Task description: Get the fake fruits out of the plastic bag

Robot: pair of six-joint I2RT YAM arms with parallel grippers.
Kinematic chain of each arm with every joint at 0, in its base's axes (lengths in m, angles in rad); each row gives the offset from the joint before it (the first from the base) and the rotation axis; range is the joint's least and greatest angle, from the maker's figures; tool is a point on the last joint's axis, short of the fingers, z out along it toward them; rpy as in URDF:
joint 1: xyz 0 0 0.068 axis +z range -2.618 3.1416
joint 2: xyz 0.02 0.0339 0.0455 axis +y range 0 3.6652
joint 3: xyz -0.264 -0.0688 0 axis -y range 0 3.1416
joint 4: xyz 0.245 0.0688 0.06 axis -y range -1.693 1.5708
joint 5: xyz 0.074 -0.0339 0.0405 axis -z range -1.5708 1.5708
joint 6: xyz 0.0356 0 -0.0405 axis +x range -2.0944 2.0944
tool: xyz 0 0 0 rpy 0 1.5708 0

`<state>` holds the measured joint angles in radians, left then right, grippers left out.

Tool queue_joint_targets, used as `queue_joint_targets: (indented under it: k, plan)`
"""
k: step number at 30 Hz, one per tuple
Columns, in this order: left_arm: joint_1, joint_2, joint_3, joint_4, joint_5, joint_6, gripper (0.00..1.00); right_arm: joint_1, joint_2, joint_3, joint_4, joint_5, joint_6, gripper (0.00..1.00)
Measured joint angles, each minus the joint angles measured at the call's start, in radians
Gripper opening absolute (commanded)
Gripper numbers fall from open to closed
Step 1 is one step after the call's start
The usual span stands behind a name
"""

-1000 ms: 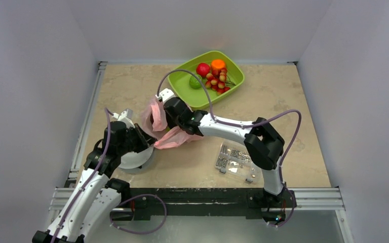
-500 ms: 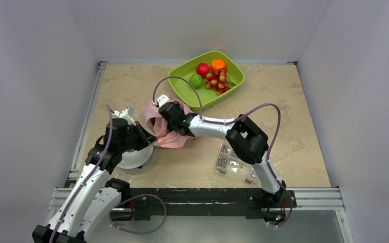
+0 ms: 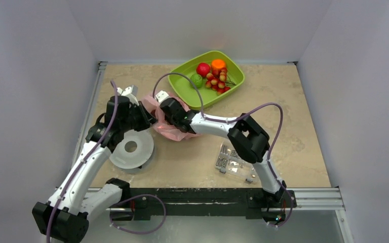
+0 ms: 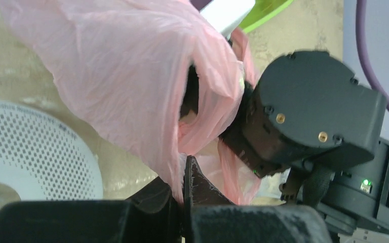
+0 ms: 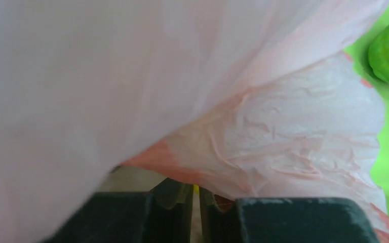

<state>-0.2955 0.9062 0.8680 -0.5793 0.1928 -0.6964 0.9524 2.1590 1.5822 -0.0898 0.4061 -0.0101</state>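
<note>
The pink plastic bag (image 3: 171,131) lies crumpled left of mid-table. My left gripper (image 3: 148,120) is shut on its edge; in the left wrist view the film (image 4: 131,76) is pinched between the closed fingers of the left gripper (image 4: 185,172) and held up, mouth open. The right arm's wrist (image 4: 304,111) reaches into that mouth. My right gripper (image 5: 196,191) is inside the bag (image 5: 283,126), jaws shut, with a thin yellow sliver at the tips; I cannot tell what it is. A red apple (image 3: 203,69), an orange (image 3: 218,64), a green fruit (image 3: 197,80) and red grapes (image 3: 219,81) lie in the green tray (image 3: 182,87).
A white perforated disc (image 3: 130,149) lies on the table under the left arm. A clear box of small parts (image 3: 235,159) sits near the front, right of centre. The green tray stands at the back, close behind the bag.
The right gripper pushed down into the bag and closed. The left arm moved back and up with the bag's edge, uncovering the white disc.
</note>
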Motion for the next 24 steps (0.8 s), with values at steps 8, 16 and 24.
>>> queue_joint_targets:
  k: [8, 16, 24]
  plan:
    - [0.028, 0.136, 0.131, 0.047, -0.023, 0.129, 0.0, -0.037, -0.095, 0.055, -0.025, -0.182, 0.116, 0.0]
    - [0.156, 0.137, 0.098, 0.08, 0.035, 0.23, 0.0, -0.093, -0.209, 0.08, -0.057, -0.35, 0.22, 0.0]
    - [0.164, 0.17, 0.094, 0.082, 0.15, 0.298, 0.0, -0.144, -0.216, 0.105, -0.098, -0.565, 0.313, 0.0]
